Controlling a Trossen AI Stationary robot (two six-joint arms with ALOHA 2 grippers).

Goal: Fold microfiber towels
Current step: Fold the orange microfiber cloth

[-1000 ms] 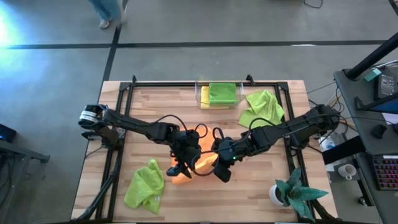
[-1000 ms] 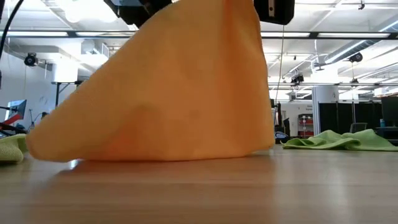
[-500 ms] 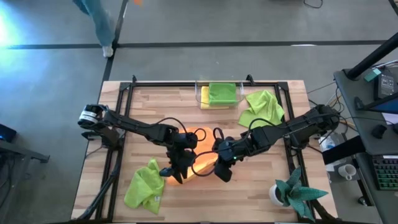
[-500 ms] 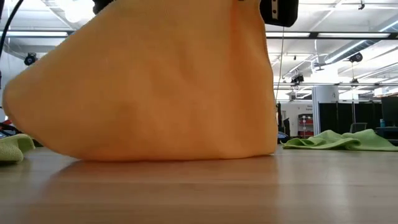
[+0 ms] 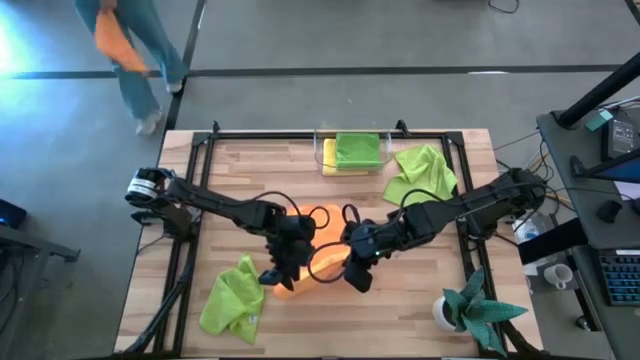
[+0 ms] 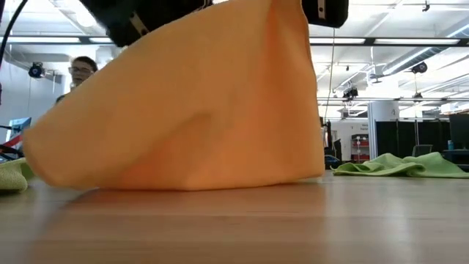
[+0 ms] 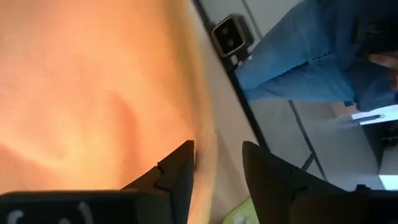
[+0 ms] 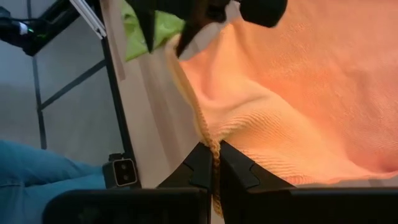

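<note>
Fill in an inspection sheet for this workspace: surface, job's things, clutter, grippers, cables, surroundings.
Surface: wooden table, black frame rails along its edges.
Job's things: orange towel lifted at the table's middle, its lower edge on the wood; crumpled green towel at front left; another green towel at back right; a folded green towel on a yellow one in the clear bin.
Clutter: teal plant at front right corner.
Grippers: right gripper shut on the orange towel's edge; left gripper partly open beside the towel's edge.
Cables: black loops along both arms.
Surroundings: person walking past the far left corner; desk on the right.
</note>
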